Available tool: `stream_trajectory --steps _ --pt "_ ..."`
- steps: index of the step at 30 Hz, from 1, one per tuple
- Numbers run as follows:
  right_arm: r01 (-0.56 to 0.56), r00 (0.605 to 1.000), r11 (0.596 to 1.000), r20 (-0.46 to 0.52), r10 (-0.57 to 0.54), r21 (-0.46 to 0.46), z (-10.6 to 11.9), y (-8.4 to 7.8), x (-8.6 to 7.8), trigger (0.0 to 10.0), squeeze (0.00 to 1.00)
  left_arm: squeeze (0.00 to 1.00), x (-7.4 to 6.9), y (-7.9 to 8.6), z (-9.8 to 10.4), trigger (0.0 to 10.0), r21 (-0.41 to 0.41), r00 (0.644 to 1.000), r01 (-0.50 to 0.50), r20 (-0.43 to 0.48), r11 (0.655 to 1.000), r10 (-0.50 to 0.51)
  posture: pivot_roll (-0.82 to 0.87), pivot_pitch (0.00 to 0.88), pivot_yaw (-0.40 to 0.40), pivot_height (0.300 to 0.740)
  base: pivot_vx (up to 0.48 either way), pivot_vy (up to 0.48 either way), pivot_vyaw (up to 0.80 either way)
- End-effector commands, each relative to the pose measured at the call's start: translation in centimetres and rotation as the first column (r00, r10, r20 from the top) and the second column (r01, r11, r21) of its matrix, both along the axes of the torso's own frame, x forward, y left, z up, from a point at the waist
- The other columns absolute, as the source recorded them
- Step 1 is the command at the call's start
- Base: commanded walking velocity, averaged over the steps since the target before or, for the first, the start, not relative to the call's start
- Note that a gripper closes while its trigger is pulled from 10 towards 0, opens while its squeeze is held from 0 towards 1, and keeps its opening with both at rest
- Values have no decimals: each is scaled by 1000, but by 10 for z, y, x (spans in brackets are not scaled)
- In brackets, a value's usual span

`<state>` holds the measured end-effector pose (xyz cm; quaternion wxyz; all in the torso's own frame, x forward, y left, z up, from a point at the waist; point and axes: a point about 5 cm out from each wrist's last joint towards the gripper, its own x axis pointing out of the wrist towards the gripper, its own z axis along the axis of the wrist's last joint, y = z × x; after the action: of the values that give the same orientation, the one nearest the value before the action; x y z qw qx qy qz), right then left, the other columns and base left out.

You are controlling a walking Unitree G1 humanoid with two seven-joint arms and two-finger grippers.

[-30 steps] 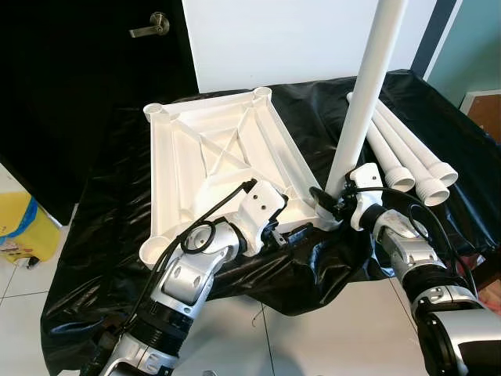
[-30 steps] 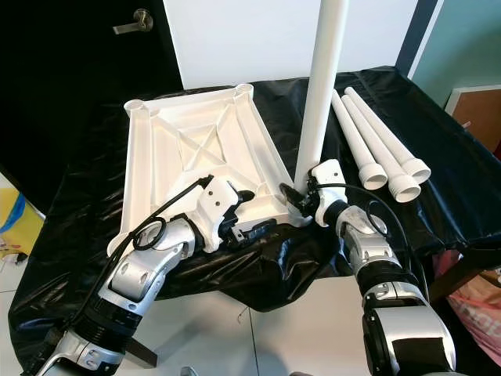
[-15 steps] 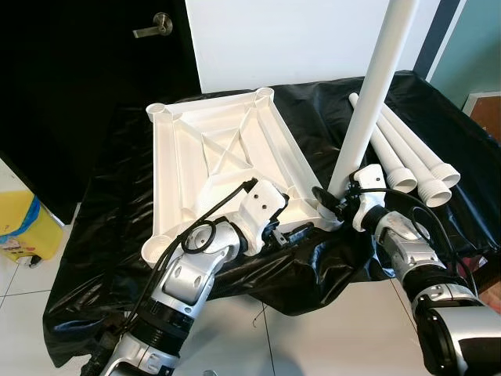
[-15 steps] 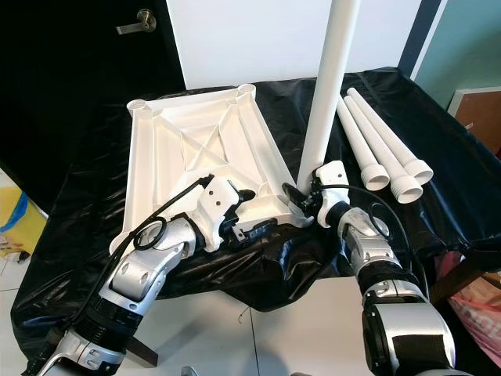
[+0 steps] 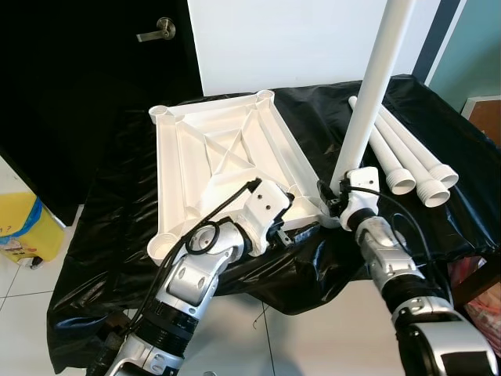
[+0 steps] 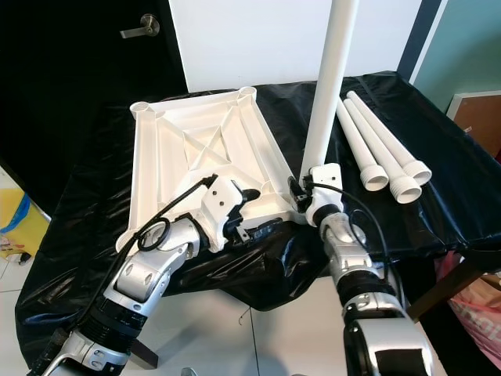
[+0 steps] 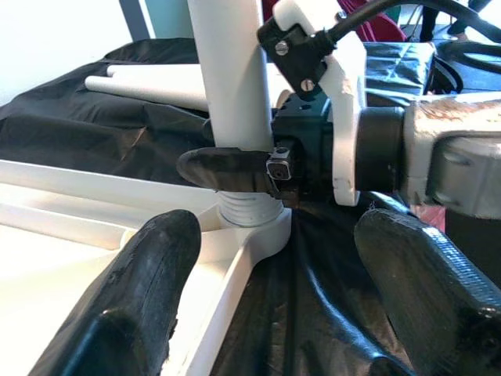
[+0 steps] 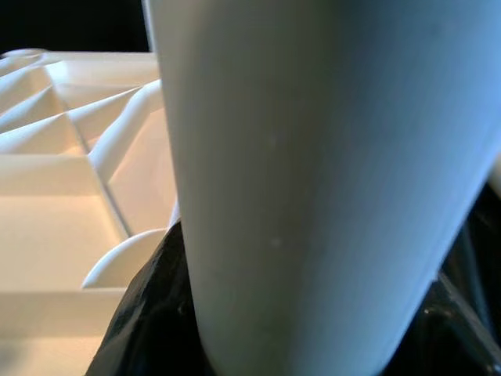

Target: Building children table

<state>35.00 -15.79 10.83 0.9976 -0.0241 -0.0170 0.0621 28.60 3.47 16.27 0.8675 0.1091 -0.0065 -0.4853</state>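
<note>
At centre left, the upturned white tabletop (image 5: 227, 157) lies on the black-draped table (image 5: 117, 204), with the left hand (image 5: 288, 235) spread open at its near edge — grasping nothing. Right of centre, the right hand (image 5: 329, 200) is clenched on the upright leg (image 5: 368, 102) standing in the corner socket — three spare legs (image 5: 407, 160) lie at right.

Head stereo pair high above, two wrist cameras close in.

Both eye views look forward and down over the worktop (image 5: 117, 196); the left wrist view faces along its fingers (image 7: 149, 266) toward the upright leg (image 7: 231, 94), which the right wrist view meets at very close range.
</note>
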Motion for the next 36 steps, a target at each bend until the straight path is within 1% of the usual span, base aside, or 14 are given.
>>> stream_trajectory --steps 1,2,3,4,5,6,7,9,14,21,27,32,33,36 --pt "56 993 998 -103 -56 -1 -23 -5 -10 10000 0 0 2 -1 0 10000 11 1000 -3 10 1000 2 -148 0 23 740 0 0 0" --pt "88 991 996 -99 -87 6 -24 -2 -12 10000 0 0 2 0 0 10000 12 1000 -3 11 1000 3 -148 0 23 740 0 0 0" --pt "88 991 996 -99 -87 6 -24 -2 -12 10000 0 0 2 0 0 10000 12 1000 -3 11 1000 3 -148 0 23 740 0 0 0" --pt "145 985 989 -97 -142 23 -25 1 -14 10000 0 0 2 0 0 10000 12 1000 -4 11 1000 4 -148 0 20 740 0 0 0" --pt "145 985 989 -97 -142 23 -25 1 -14 10000 0 0 2 0 0 10000 12 1000 -4 11 1000 4 -148 0 20 740 0 0 0" --pt "225 971 974 -94 -220 41 -25 2 -18 10000 0 0 2 0 0 10000 13 1000 -5 12 1000 5 -144 0 17 740 0 0 0" --pt "225 971 974 -94 -220 41 -25 2 -18 10000 0 0 2 0 0 10000 13 1000 -5 12 1000 5 -144 0 17 740 0 0 0" --pt "349 934 933 -108 -340 84 -27 8 -26 10000 0 0 2 1 0 10000 11 1000 -8 13 1000 8 -142 0 14 740 0 0 0" --pt "370 926 925 -117 -359 89 -27 15 -31 10000 0 0 1 1 -1 10000 11 1000 -9 11 1000 8 -144 0 14 740 0 0 0" --pt "387 920 918 -101 -379 87 -22 15 -32 10000 0 0 1 1 -1 10000 12 1000 -5 11 1000 5 -142 0 17 740 0 0 0" --pt "383 923 921 -81 -377 68 -16 18 -34 10000 0 0 2 1 -1 10000 12 1000 -3 13 1000 3 -145 0 19 740 0 0 0" --pt "380 924 923 -61 -377 57 -12 17 -34 10000 0 0 2 0 -1 10000 11 1000 1 15 1000 -1 -155 0 24 740 0 0 0" --pt "379 925 924 -54 -377 52 -11 15 -35 10000 980 0 2 -1 0 10000 10 1000 3 16 1000 -4 -156 0 25 740 0 0 0" --pt "371 929 928 -37 -369 40 -9 10 -35 10000 1000 0 2 -1 0 10000 10 1000 8 17 1000 -8 -160 0 27 740 0 0 0"
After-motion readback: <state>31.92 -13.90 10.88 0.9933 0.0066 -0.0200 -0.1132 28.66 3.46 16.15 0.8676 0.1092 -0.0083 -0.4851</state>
